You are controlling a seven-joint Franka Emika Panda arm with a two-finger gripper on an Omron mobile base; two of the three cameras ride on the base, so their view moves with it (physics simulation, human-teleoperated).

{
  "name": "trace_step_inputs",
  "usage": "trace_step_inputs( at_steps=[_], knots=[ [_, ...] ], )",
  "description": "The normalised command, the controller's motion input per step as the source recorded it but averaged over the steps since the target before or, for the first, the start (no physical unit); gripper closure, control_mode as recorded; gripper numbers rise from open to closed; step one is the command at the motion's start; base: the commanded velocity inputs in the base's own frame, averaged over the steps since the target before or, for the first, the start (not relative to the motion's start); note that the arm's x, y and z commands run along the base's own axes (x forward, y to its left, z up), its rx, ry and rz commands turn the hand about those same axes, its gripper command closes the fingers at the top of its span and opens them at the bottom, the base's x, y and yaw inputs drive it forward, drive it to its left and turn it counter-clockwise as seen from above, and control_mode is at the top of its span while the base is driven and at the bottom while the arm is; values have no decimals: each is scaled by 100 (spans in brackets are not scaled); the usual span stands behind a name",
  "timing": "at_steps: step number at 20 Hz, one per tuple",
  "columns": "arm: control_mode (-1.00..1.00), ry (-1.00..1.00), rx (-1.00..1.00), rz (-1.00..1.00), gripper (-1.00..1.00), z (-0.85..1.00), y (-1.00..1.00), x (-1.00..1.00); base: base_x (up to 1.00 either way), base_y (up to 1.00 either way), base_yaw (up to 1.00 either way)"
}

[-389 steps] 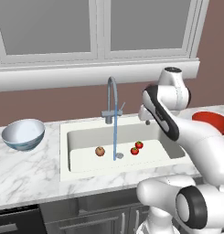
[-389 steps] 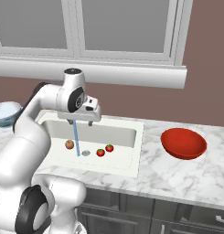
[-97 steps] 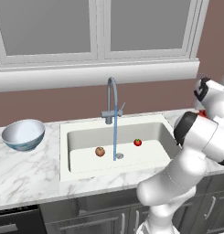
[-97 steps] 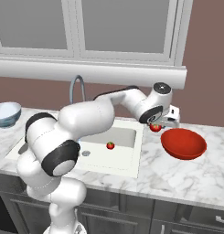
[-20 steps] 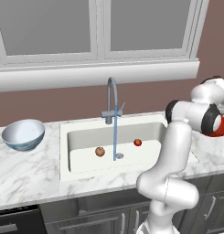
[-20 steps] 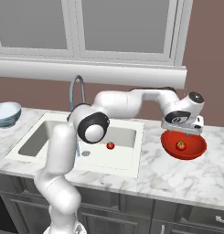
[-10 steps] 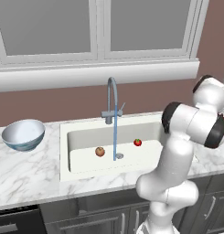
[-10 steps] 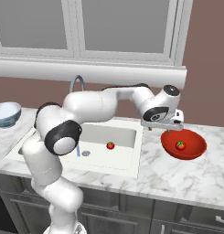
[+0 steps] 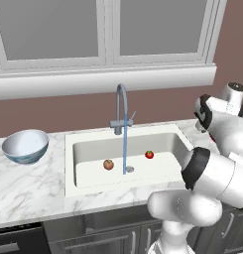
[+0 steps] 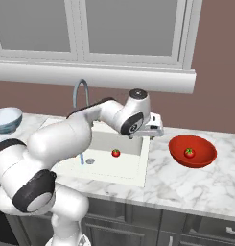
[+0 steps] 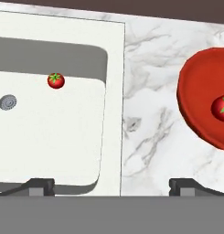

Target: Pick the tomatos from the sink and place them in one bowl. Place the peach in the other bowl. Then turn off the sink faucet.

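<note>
1. Red tomato (image 11: 56,81) lies in the sink (image 11: 114,114), upper left of the hand view; another tomato (image 10: 189,153) sits in the red bowl (image 10: 205,157).
2. It looks light, smooth and easily bruised, likely to roll; grip it gently across its middle.
3. Tool (image 11: 111,185) is wide open, holding nothing.
4. No writing is readable.

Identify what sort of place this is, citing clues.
Most likely a simulated home kitchen: a white sink set into a marble counter, a gooseneck faucet running water, and windows behind.
</note>
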Motion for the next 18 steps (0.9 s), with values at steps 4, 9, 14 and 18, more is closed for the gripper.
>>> trace_step_inputs(
  at_steps=[4, 9, 14, 18],
  knots=[
    [-100, 0, -1, 0, -100, 9, 100, -19, 0, 0, 0],
    [-100, 1, 0, 0, -100, 7, 96, -8, 0, 0, 0],
    [-100, 4, 0, 0, -100, 0, 79, 0, 0, 0, 0],
    [-100, 1, 5, 0, -100, -12, 41, 0, 0, 0, 0]
  ],
)
